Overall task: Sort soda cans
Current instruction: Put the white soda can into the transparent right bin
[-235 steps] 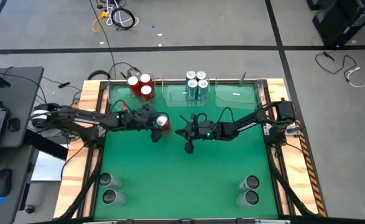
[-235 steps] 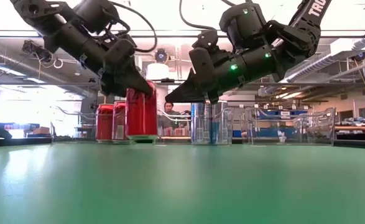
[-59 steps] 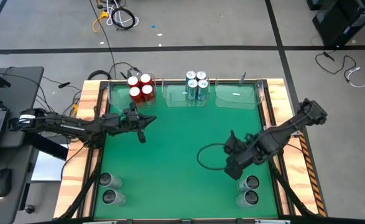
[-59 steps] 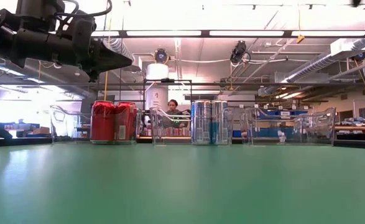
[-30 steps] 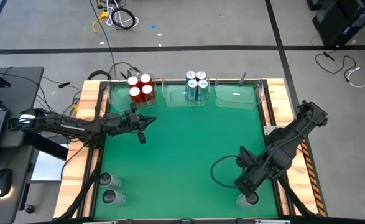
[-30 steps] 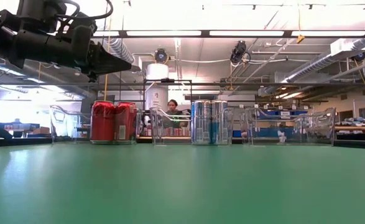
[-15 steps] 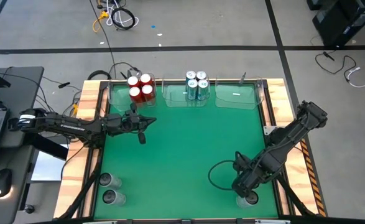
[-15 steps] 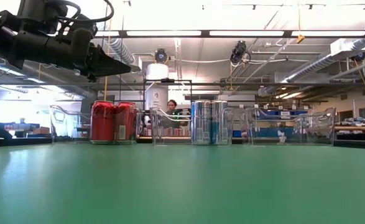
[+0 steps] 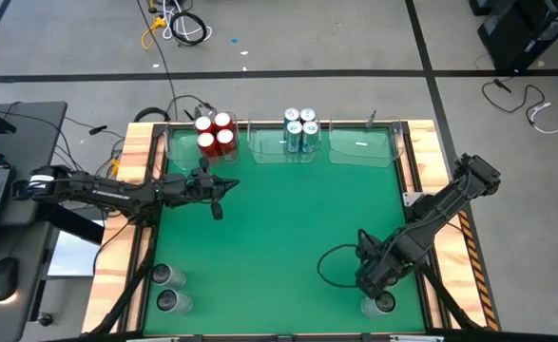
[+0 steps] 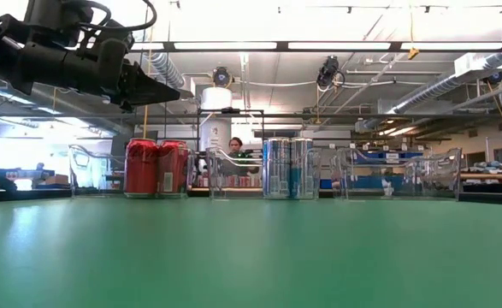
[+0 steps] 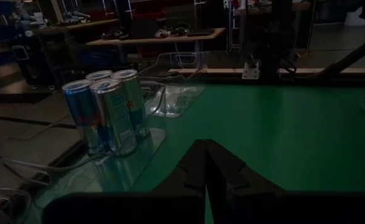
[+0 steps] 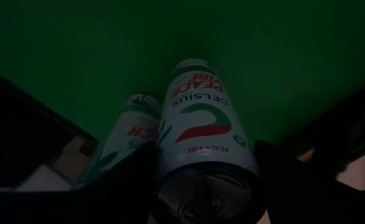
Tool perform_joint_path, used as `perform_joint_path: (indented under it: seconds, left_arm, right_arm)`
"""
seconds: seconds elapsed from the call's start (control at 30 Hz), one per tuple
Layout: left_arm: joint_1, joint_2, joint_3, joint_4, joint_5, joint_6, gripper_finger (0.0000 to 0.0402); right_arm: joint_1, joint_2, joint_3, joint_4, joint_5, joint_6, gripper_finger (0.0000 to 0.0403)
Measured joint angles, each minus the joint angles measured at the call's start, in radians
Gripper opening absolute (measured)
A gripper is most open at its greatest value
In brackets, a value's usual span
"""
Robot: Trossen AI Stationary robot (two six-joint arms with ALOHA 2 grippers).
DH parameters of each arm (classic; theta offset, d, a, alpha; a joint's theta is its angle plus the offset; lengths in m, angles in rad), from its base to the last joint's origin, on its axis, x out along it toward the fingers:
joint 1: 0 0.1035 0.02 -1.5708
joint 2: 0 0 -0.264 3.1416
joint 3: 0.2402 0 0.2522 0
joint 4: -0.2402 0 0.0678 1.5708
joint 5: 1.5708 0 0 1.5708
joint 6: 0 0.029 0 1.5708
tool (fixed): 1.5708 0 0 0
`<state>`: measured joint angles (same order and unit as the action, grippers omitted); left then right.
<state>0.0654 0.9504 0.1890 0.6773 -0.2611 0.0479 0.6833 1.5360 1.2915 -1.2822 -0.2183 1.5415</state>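
Green felt-topped table (image 9: 279, 237) with a wooden border fills the high view, and three clear plastic bins (image 9: 362, 148) line its far edge: four red cylindrical metal cans (image 9: 214, 133) fill the left bin, four light blue-and-white cans (image 9: 300, 131) the middle one, and the right bin holds nothing. Two silvery-grey cans with dark tops (image 9: 168, 289) stand at the near left corner; of the pair at the near right corner, one silver can (image 9: 381, 304) shows in the high view, the other hidden under the arm. Left gripper (image 9: 218, 197) hangs near the red bin, its jaws pressed together and holding nothing. Right gripper (image 9: 372, 281) sits low over the near right pair, and its wrist view shows the pale printed can (image 12: 202, 130) between its fingers (image 12: 281, 171), jaws straddling the body; whether they already pinch it I cannot tell. Such a can is probably thin-walled, smooth and slippery, so a moderate squeeze at mid-height across the round body seems best, keeping it upright.
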Motion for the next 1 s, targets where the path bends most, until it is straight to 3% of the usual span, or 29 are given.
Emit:
perform_joint_path:
  seconds: [0.4, 0.77, 1.0]
  left_arm:
    - [0.000, 0.000, 0.000, -0.003, 0.000, -0.002, 0.0005]
    - [0.000, 0.000, 0.000, -0.019, 0.000, -0.005, 0.0005]
    - [0.000, 0.000, 0.000, -0.018, 0.000, -0.006, 0.0005]
  right_arm:
    - [-0.313, 0.000, 0.138, -0.182, 0.172, -0.455, 0.0223]
    - [-0.679, 0.000, 0.337, -0.297, 0.410, -0.907, 0.0223]
    - [-0.942, 0.000, 0.417, -0.289, 0.458, -1.158, 0.0223]
